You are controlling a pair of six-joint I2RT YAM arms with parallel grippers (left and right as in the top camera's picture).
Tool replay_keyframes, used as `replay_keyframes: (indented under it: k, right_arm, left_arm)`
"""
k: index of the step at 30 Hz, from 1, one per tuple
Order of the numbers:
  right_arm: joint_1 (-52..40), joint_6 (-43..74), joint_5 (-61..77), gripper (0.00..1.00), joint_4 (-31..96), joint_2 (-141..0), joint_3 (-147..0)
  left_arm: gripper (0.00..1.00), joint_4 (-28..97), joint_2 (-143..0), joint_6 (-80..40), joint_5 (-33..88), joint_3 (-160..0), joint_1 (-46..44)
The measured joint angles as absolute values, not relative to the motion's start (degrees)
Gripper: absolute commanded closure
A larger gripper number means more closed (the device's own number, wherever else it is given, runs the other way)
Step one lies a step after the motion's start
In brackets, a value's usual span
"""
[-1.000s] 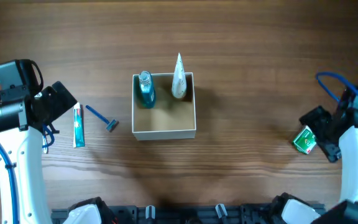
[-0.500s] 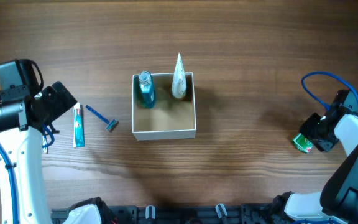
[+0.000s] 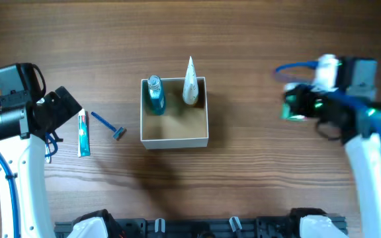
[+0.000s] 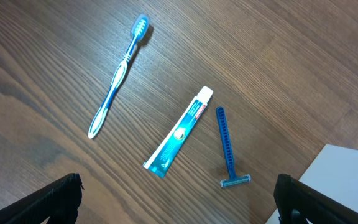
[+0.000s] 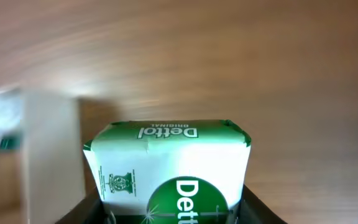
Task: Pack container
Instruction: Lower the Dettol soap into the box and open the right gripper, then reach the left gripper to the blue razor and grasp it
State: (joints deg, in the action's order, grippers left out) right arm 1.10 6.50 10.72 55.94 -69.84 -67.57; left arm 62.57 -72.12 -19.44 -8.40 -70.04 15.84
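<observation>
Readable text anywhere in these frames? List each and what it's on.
"Dettol ORIGINAL": top edge of the soap pack, upside down in the right wrist view.
"Dett", cut off by the frame edge: green front of the same pack.
Toothpaste tube: print too small to read.
Pack's small emblem: unreadable.

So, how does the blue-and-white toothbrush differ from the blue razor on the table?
The blue-and-white plastic toothbrush is longer, with a slightly curved handle; the blue plastic disposable razor is shorter, straight and ends in a crosswise head. The toothbrush lies apart; the razor lies beside the teal-and-white toothpaste tube, nearer the white cardboard box. Both lie flat on the wooden table.
</observation>
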Motion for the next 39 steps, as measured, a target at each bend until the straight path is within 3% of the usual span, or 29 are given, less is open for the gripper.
replay_keyframes:
  k: [4, 7, 9, 16, 18, 19, 20, 25, 30, 33, 35, 39]
  right_arm:
    - [-29.1, 0.64, 4.25, 0.96, 55.51, -67.33, -67.61]
    - [-44.42, -5.3, -3.62, 0.96, 48.1, -70.28, -67.59]
    - [-49.71, -9.1, -6.66, 0.96, 42.7, -76.03, -67.59]
    - [-50.06, -12.38, -12.05, 0.94, 26.83, -92.82, -67.44]
    - [-49.47, -12.78, -12.75, 0.72, 24.84, -95.35, -67.44]
    - [-49.01, -12.95, -12.97, 0.51, 24.58, -96.62, -67.44]
    - [-48.51, -13.13, -13.06, 0.21, 24.88, -97.6, -67.44]
    - [-48.21, -13.47, -13.17, 0.0, 25.02, -97.78, -67.44]
    - [-48.66, -13.13, -12.95, 0.0, 26.24, -87.77, -67.57]
    - [-47.07, -4.91, -15.88, 0.0, 30.11, -74.81, -68.86]
    - [-39.13, 7.09, -16.78, 0.0, 39.27, -68.66, -70.37]
    - [-18.96, 17.63, -9.96, 0.0, 47.13, -69.76, -69.47]
  left_arm:
    - [0.0, 62.5, -72.12, -19.46, -8.4, -70.04, 15.81]
    - [0.0, 62.5, -72.12, -19.44, -8.45, -70.04, 15.84]
    - [0.0, 62.57, -72.12, -19.46, -8.56, -70.04, 15.81]
    - [0.0, 62.54, -72.12, -19.46, -8.58, -70.04, 15.84]
    - [0.0, 62.54, -72.12, -19.44, -8.56, -70.04, 15.81]
    - [0.0, 62.54, -72.12, -19.46, -8.56, -70.04, 15.81]
    - [0.0, 62.54, -72.12, -19.44, -8.56, -70.04, 15.81]
    - [0.0, 62.57, -72.12, -19.44, -8.58, -70.04, 15.84]
    - [0.0, 62.57, -72.12, -19.44, -8.56, -70.04, 15.81]
    - [0.0, 62.19, -72.12, -19.46, -8.51, -70.04, 15.84]
    - [0.0, 61.78, -72.12, -19.44, -6.13, -70.04, 15.66]
    - [0.0, 57.78, -72.47, -19.22, -3.27, -70.08, 8.56]
